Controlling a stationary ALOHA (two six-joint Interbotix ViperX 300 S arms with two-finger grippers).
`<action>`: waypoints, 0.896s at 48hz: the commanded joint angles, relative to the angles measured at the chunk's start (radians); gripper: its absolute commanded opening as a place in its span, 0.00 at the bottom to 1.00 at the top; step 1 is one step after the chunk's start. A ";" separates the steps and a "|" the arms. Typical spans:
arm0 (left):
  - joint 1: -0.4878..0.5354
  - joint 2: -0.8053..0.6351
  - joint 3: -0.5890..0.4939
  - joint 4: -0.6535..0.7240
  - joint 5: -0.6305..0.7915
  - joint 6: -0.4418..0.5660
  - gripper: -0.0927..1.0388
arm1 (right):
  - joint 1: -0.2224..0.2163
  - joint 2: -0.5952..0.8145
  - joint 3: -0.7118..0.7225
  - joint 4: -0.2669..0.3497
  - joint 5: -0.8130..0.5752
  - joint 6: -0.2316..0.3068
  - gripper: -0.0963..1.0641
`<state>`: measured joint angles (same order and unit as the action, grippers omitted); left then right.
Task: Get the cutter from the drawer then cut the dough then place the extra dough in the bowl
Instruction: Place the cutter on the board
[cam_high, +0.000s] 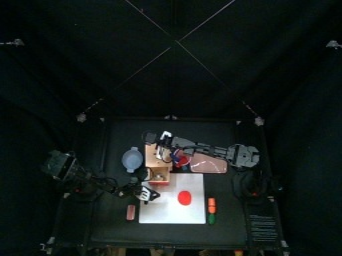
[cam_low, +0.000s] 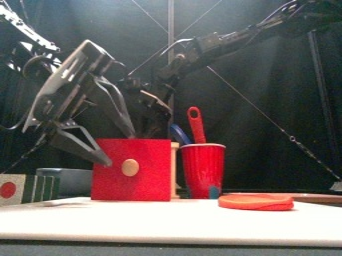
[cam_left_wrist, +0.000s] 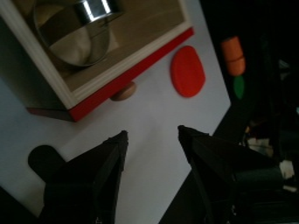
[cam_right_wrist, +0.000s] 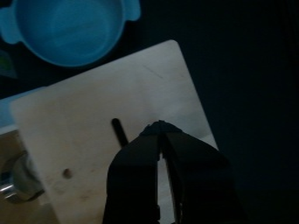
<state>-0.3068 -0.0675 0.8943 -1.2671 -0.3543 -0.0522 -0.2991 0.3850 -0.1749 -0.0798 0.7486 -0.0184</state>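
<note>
Cutter (cam_left_wrist: 84, 33) lies in the open drawer of the wooden box (cam_right_wrist: 82, 114), just beyond the left gripper's (cam_left_wrist: 151, 134) wide-spread jaws over the white board (cam_left_wrist: 152, 105). Right gripper's (cam_right_wrist: 159, 128) jaws, pressed together, hang above the box top, with the bowl (cam_right_wrist: 70, 31) beyond. Red dough (cam_left_wrist: 187, 70) lies past the left jaws.

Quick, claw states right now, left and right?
Left claw: open, empty, facing the open drawer.
Right claw: shut, empty, above the wooden box.
</note>
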 joint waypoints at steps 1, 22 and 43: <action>0.000 -0.094 0.040 0.117 -0.003 0.005 0.84 | 0.029 -0.095 0.011 0.002 -0.003 -0.003 0.12; 0.147 -0.454 0.273 0.534 -0.002 0.005 0.84 | 0.173 -0.207 0.201 0.002 -0.066 0.002 0.30; 0.258 -0.586 0.356 0.681 0.043 -0.006 0.84 | 0.209 -0.209 0.284 0.017 -0.156 0.021 0.73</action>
<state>-0.0506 -0.6489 1.2563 -0.5783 -0.3175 -0.0583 -0.0920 0.2270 0.1166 -0.0660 0.6059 0.0031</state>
